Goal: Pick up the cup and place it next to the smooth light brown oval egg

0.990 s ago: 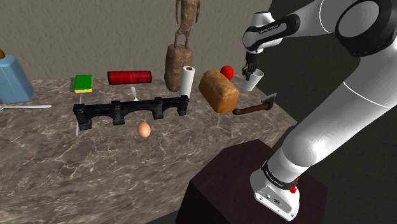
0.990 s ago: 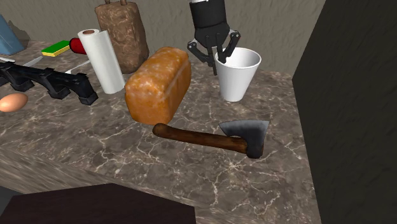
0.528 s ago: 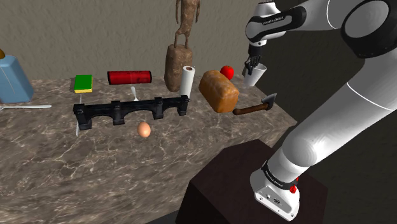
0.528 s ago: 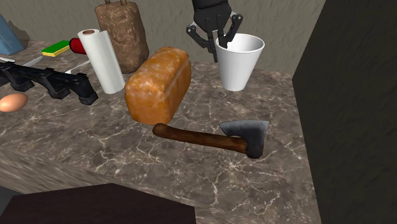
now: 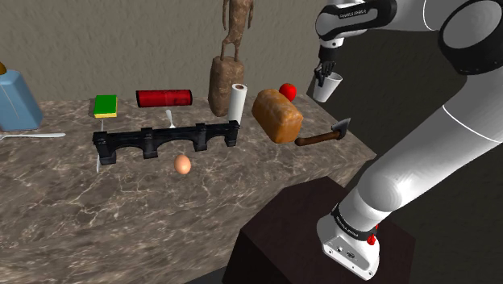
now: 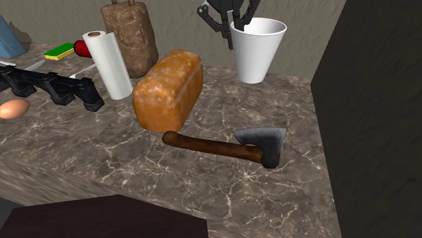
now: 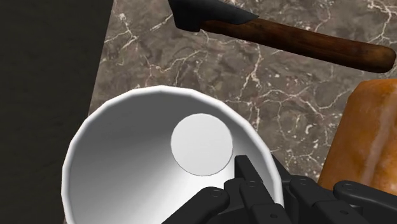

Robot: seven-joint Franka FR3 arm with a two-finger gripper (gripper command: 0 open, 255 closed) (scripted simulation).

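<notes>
Higher than before, the white cup hangs above the desk, rim pinched by the jaws, and next must ride over beside the egg.

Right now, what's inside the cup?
The cup holds one finger of the hand, which pinches its rim, above a bare white bottom. The wall patch behind that finger is hidden.

Counter showing brown veined marble, lightly polished. Cup presenting smooth, matt white wall. Axe: handle showing glossy reddish wood, head showing dark dull metal. Loaf showing rough orange-brown crust. Egg appearing smooth. Roll appearing white, paper-like.
</notes>
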